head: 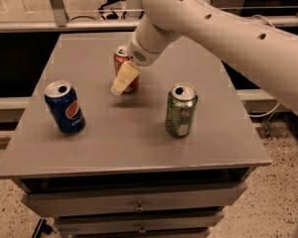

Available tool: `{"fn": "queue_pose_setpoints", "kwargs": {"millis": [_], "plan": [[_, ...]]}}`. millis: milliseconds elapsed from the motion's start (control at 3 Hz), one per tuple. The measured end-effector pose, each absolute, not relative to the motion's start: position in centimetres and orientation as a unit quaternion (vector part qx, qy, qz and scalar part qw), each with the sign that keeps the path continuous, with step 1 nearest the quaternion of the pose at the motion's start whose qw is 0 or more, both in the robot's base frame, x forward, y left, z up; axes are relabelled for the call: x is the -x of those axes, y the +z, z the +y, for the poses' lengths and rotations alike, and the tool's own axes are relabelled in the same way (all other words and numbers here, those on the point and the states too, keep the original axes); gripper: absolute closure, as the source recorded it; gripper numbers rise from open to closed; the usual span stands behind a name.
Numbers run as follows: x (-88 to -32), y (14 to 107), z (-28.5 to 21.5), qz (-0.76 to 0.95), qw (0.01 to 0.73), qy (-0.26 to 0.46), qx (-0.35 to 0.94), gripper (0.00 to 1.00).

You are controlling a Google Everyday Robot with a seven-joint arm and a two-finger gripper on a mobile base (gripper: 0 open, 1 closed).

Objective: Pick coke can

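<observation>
Three cans on the bench (139,138): Pepsi can (65,109) at nine o'clock, green can (180,112) at four, coke can (120,61) at twelve, jaws at it, not gripping yet.

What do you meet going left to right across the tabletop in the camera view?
Blue Pepsi can → coke can, with the gripper overlapping its front → green can.

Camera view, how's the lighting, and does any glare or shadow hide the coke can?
Camera view: dim, warm light, fairly even across the table. Soft shadows lie beside the Pepsi can and the green can, with small glints on their silver tops and no harsh glare. No shadow hides the coke can, but the pale gripper in front covers part of its side.
</observation>
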State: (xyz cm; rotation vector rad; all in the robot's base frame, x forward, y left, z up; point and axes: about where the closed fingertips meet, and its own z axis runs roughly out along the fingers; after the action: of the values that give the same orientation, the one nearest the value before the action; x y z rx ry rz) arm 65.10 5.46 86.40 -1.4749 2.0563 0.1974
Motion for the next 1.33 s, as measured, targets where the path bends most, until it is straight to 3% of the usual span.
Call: {"fn": "queue_pose_setpoints", "kwargs": {"millis": [333,1333], "plan": [[-65.1,86.1,5.7,0.772,0.303,0.083,0.553,0.18],[-64.6,88.2,4.7,0.766,0.338,0.076,0.542,0.88]]}}
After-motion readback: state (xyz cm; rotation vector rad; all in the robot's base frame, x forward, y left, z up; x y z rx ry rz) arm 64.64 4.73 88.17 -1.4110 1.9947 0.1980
